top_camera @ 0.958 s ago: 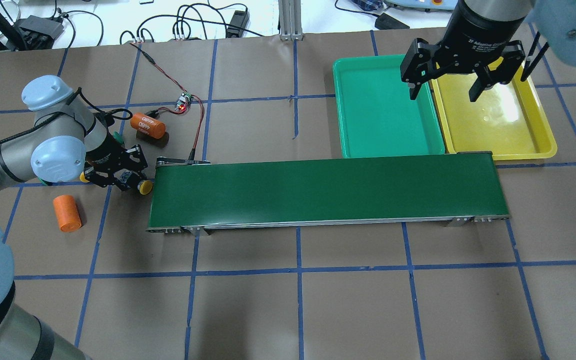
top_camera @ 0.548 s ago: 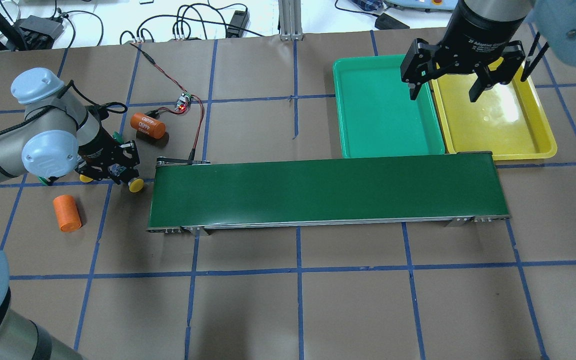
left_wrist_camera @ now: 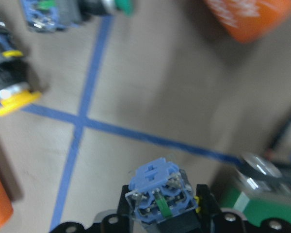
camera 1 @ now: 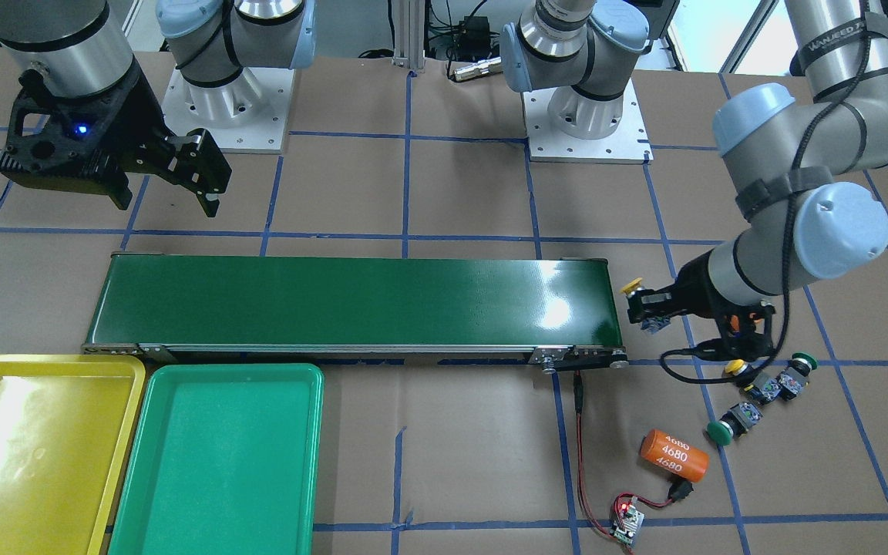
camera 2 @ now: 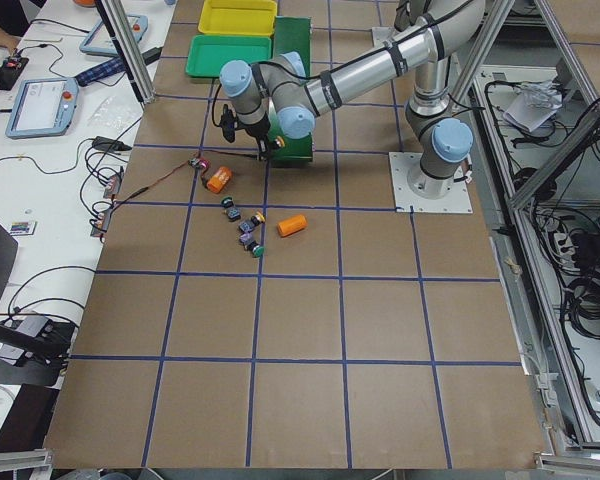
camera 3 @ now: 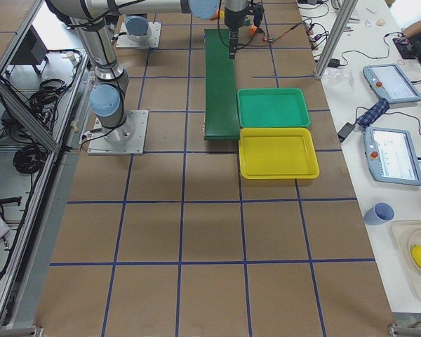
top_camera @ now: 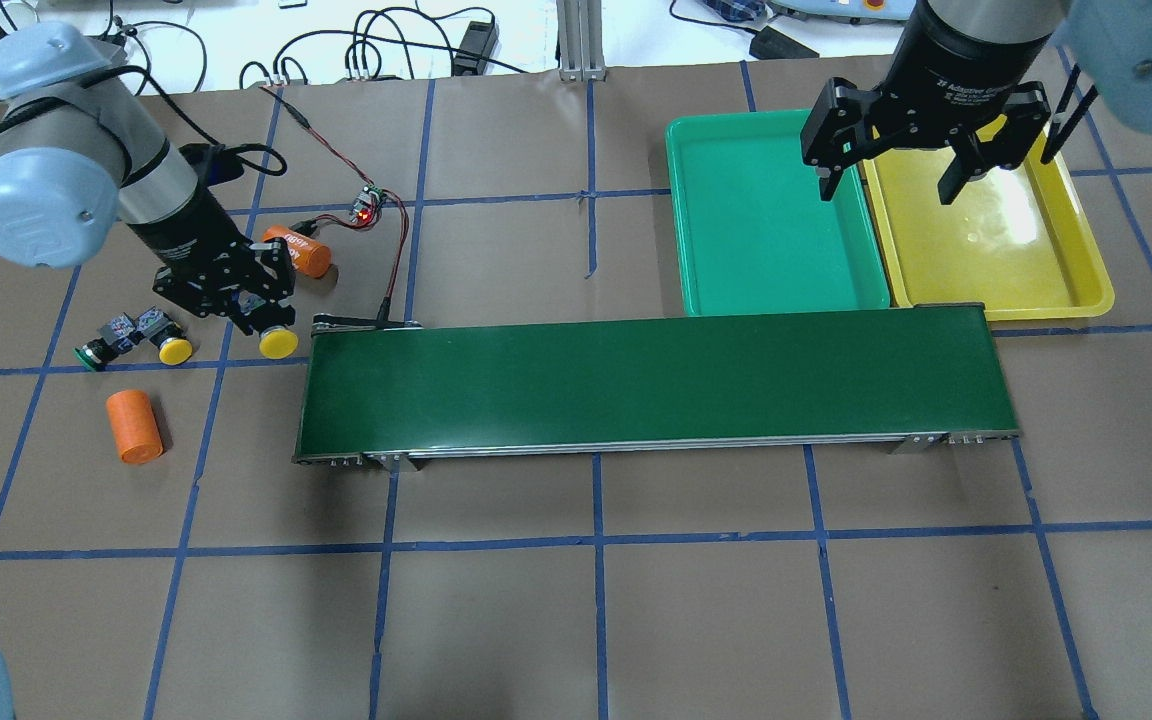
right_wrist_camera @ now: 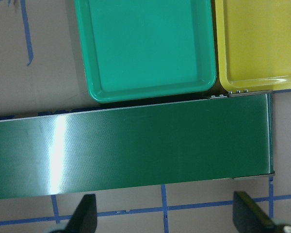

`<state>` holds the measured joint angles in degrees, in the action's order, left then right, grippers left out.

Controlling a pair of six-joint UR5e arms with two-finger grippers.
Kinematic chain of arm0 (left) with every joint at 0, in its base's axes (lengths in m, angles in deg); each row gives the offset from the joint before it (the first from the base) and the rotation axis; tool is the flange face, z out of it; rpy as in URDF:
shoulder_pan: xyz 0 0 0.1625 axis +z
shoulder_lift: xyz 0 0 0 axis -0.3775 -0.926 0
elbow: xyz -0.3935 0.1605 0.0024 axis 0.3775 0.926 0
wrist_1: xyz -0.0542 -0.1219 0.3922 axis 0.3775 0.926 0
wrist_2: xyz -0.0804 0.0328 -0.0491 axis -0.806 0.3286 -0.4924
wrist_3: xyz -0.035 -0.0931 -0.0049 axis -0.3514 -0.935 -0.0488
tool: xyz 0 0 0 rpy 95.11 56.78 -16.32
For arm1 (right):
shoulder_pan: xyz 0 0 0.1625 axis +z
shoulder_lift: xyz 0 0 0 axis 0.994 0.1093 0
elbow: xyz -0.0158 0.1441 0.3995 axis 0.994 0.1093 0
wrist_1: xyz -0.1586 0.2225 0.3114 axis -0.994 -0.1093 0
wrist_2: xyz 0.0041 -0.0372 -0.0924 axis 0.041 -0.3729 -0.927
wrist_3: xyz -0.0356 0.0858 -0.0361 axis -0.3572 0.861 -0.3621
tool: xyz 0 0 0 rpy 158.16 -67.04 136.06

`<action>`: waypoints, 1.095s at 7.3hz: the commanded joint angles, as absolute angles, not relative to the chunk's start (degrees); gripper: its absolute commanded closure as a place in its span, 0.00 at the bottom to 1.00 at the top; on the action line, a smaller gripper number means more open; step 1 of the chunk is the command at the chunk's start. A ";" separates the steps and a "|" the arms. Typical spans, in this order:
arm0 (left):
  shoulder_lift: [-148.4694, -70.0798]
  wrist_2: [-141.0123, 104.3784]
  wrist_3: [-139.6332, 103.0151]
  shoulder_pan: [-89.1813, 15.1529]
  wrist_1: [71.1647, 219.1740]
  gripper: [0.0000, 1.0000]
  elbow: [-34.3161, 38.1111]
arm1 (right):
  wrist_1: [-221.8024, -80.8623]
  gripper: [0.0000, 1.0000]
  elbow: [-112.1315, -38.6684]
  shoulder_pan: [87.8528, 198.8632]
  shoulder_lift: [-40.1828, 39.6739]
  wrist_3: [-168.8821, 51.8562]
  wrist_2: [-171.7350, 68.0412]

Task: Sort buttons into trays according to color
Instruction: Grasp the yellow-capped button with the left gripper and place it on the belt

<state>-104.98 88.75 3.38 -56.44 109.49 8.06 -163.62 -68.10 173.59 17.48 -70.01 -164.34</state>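
Observation:
My left gripper (top_camera: 254,305) is shut on a yellow button (top_camera: 278,342) and holds it above the table, just off the conveyor's left end. The left wrist view shows its blue terminal block (left_wrist_camera: 160,191) between the fingers. A second yellow button (top_camera: 174,350) and a green button (top_camera: 94,354) lie on the table to its left. The front view shows two green buttons (camera 1: 721,430) (camera 1: 801,361) there. My right gripper (top_camera: 886,192) is open and empty above the seam between the green tray (top_camera: 766,225) and the yellow tray (top_camera: 1016,245).
A long dark-green conveyor belt (top_camera: 651,385) runs across the table's middle, with the trays at its far right end. One orange cylinder (top_camera: 133,425) and another marked 4680 (camera 1: 673,456) lie near the buttons. A circuit board (top_camera: 368,206) with red wires lies behind them.
My left gripper has risen off the table with the yellow button held in it, uncovering the other buttons. The right arm has not moved.

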 commanded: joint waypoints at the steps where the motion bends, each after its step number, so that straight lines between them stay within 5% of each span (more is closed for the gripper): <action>1: -103.65 92.83 7.30 -67.86 110.46 1.00 8.57 | -163.62 0.00 -68.10 173.55 17.48 -70.00 -164.34; 6: -105.94 92.52 12.34 -69.49 98.78 1.00 15.94 | -163.62 0.00 -68.10 173.55 17.39 -70.00 -164.25; 7: -105.94 92.43 12.42 -69.49 98.76 0.87 17.26 | -163.62 0.00 -68.10 173.55 17.48 -70.00 -164.25; 8: -105.85 92.34 12.33 -69.49 97.81 0.09 17.45 | -163.53 0.00 -68.10 173.64 17.56 -70.00 -164.25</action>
<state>-105.89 92.45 12.40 -69.48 99.00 16.57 -163.60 -68.10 173.58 17.48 -69.99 -164.26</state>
